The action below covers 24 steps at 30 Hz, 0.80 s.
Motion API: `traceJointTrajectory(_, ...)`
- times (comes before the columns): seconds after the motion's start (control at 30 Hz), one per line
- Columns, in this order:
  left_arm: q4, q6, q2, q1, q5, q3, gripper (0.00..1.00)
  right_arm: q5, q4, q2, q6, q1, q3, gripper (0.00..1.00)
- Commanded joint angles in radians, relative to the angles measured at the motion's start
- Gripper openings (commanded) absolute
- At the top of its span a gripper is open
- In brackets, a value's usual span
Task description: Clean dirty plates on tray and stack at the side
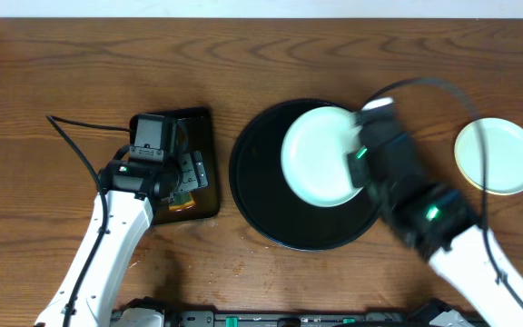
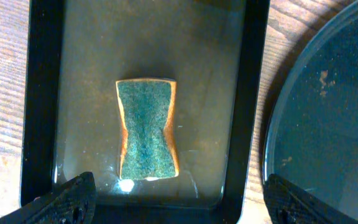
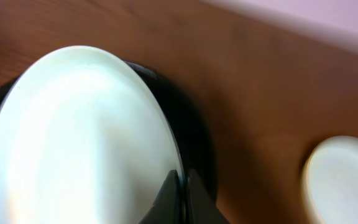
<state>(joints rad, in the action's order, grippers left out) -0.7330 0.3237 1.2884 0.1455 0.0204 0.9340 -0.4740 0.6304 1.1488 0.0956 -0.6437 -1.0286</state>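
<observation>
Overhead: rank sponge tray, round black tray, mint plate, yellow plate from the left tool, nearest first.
1. Sponge tray, under the left tool.
2. Round black tray, right of it.
3. Mint plate, over that tray's right half.
4. Yellow plate, far right.

A wooden desk is seen filling nearly the whole overhead view. Its top is a warm dark brown, crossed from side to side by long wavy grain lines. Along the far edge a narrow pale strip is shown, white and featureless; whether it is wall or floor cannot be told. In the right wrist view the wood is blurred, and a pinkish band is seen beyond its far edge. In the left wrist view the grain is rendered much paler, almost grey.
</observation>
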Motion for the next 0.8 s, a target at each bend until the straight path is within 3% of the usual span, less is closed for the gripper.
traceJointTrajectory(0.0, -0.003, -0.009, -0.002, -0.004, -0.002, 0.019, 0.87, -0.414, -0.025, -0.022, -0.183, -0.206, -0.005, 0.01)
traceJointTrajectory(0.17, -0.003, -0.009, -0.002, -0.004, -0.002, 0.019, 0.87, -0.619, -0.11, 0.039, -0.495, -0.412, -0.005, 0.01)
traceJointTrajectory(0.3, -0.003, -0.009, -0.002, -0.004, -0.002, 0.019, 0.87, -0.728, -0.171, 0.101, -0.595, -0.442, -0.005, 0.01)
traceJointTrajectory(0.77, -0.003, -0.009, -0.002, -0.004, -0.002, 0.019, 0.87, -0.748, -0.197, 0.148, -0.636, -0.492, -0.005, 0.01)
